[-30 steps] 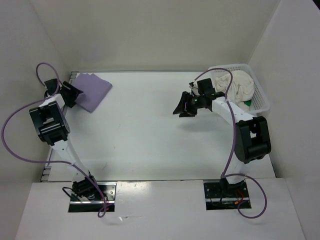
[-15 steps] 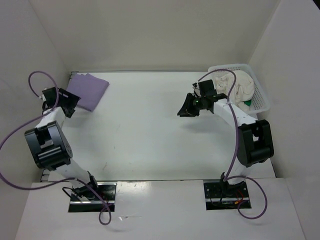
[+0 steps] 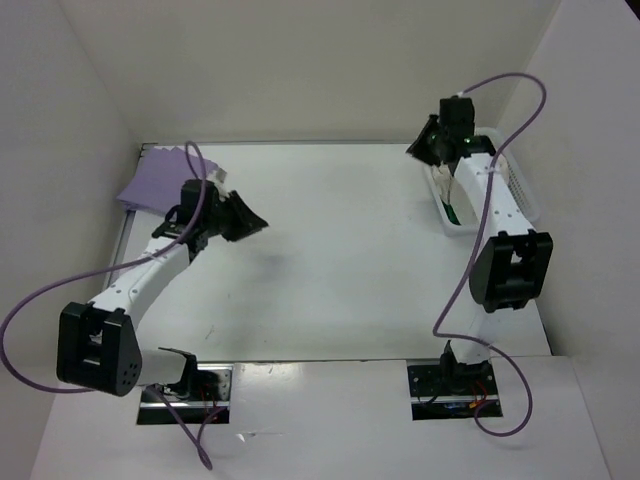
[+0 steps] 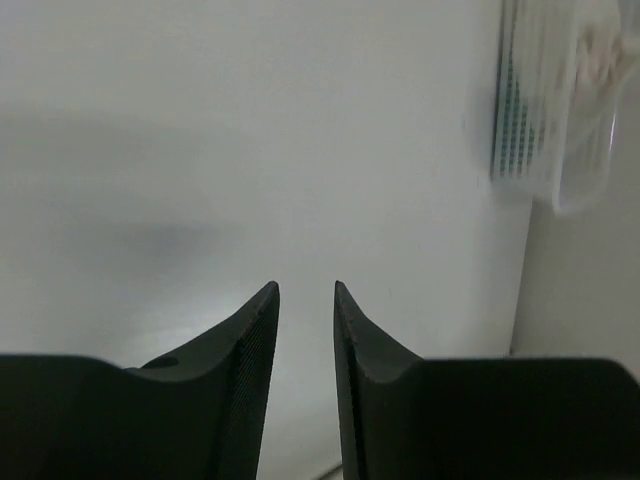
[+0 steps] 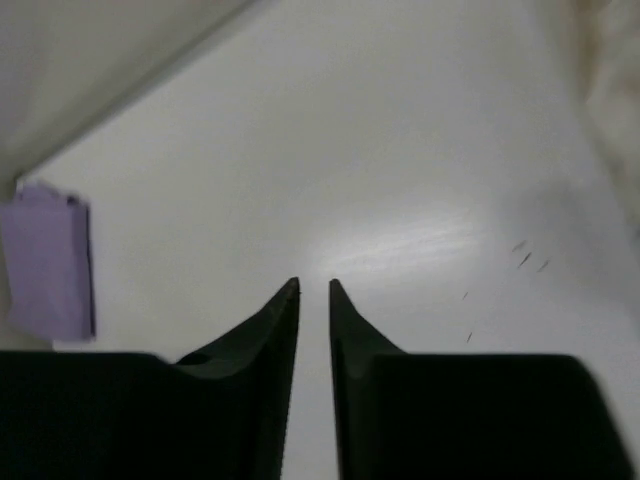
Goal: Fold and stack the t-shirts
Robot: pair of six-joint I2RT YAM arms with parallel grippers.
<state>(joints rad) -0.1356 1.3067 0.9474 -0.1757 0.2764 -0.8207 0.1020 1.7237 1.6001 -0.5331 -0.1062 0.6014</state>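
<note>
- Lavender t-shirt (image 3: 150,180): folded flat in the far-left corner of the table (image 3: 330,280). Its long axis seems to run diagonally from near-left to far-right, though the arm hides its near edge.
- Left gripper (image 3: 258,224): has swung off the shirt toward table centre. Jaws narrowly apart, nothing between them.
- Right gripper (image 3: 418,150): has moved from mid-table to the mesh basket (image 3: 525,195). Jaws narrowly apart, empty.
- Cream t-shirt (image 4: 603,50): bunched in the basket.
- Judgement: the first shirt is placed and the second pick is beginning.

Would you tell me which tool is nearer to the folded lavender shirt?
Left. The left tool hangs close beside the lavender shirt; the right tool is across the table, at the basket.
</note>
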